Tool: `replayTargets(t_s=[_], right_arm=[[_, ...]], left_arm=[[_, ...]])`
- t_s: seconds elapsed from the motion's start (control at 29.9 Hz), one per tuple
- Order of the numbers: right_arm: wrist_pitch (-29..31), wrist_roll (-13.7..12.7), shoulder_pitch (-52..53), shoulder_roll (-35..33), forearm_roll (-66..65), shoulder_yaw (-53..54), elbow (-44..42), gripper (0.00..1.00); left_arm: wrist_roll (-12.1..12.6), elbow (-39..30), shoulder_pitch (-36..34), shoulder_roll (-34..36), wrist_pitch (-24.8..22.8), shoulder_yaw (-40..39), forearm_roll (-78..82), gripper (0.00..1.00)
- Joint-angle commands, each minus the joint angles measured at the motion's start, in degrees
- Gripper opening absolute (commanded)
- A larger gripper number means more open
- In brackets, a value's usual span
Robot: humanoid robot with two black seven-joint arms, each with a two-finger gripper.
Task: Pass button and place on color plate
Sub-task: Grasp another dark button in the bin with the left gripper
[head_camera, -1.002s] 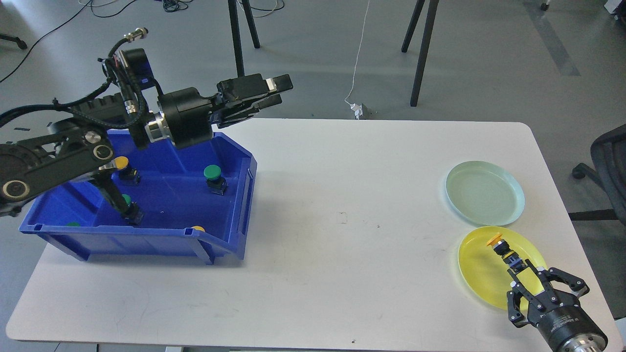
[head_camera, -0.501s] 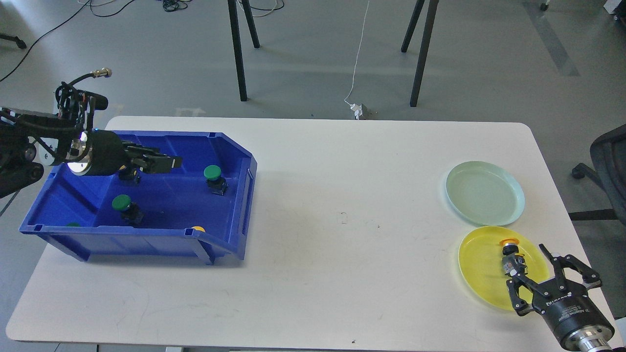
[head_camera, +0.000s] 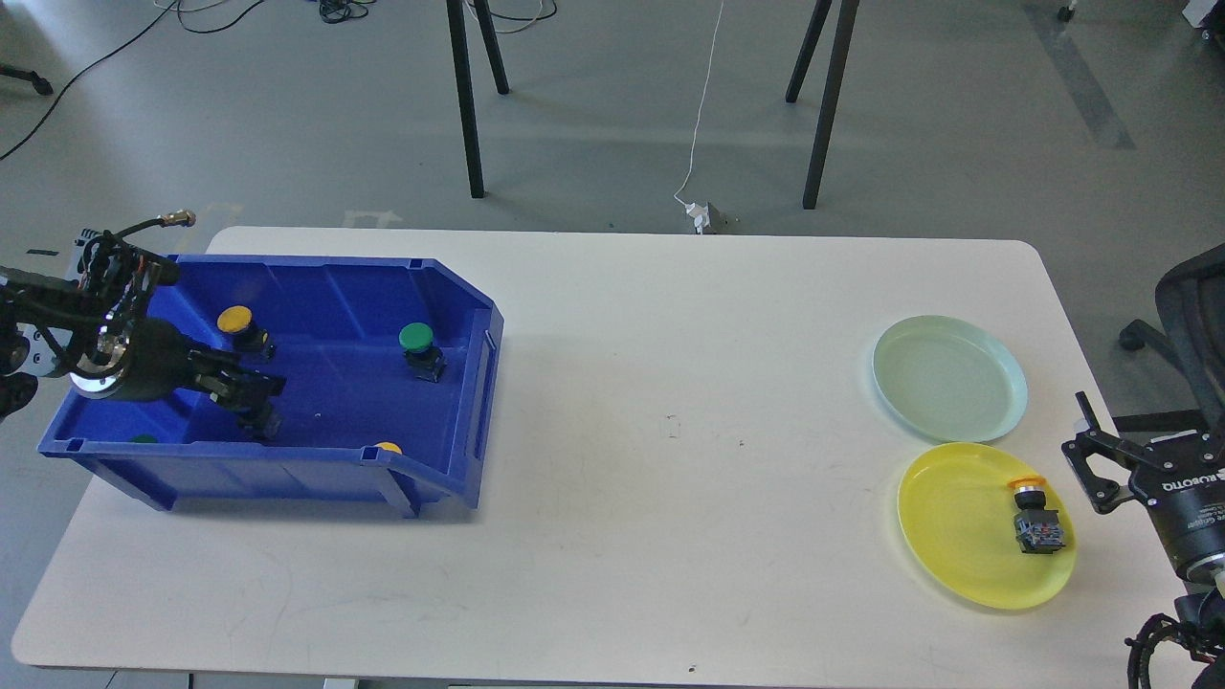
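Observation:
A yellow-capped button (head_camera: 1035, 515) lies on its side on the yellow plate (head_camera: 947, 536) at the right. My right gripper (head_camera: 1088, 457) is open and empty, just right of the plate and apart from the button. The blue bin (head_camera: 459, 316) at the left holds a yellow button (head_camera: 237, 325), a green button (head_camera: 418, 346), and a yellow cap (head_camera: 388, 448) and a green cap (head_camera: 144, 440) by its front wall. My left gripper (head_camera: 254, 390) is low inside the bin, over a dark button body (head_camera: 264, 422) whose cap it hides. Its fingers look dark and cannot be told apart.
A pale green plate (head_camera: 947, 378) sits behind the yellow one. The white table (head_camera: 670, 431) spans between bin and plates. A black office chair (head_camera: 1191, 325) stands at the right edge, and black stand legs rise behind the table.
My right gripper has let go of the yellow button, which now lies on the yellow plate, and pulled back right. My left gripper came down into the bin onto the green button.

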Motion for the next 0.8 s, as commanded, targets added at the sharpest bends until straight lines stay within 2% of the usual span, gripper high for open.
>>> replayTargets(t_s=[0.0, 0.27, 0.77], right_arm=[[0.05, 0.01, -0.02, 0.13, 0.00, -0.30, 0.07, 1.00], [0.05, 0.01, -0.37, 0.05, 0.00, -0.21, 0.07, 1.00], [0.14, 0.01, -0.72, 0.05, -0.09, -0.47, -0.02, 1.00]], left_arm=[[0.00, 2.11, 1.40, -0.45, 0.09, -0.13, 0.00, 0.66], [0.00, 6.41, 2.63, -2.74, 0.26, -0.13, -0.09, 0.63], [0.00, 7.03, 3.34, -3.09, 0.18, -0.31, -0.09, 0.50]])
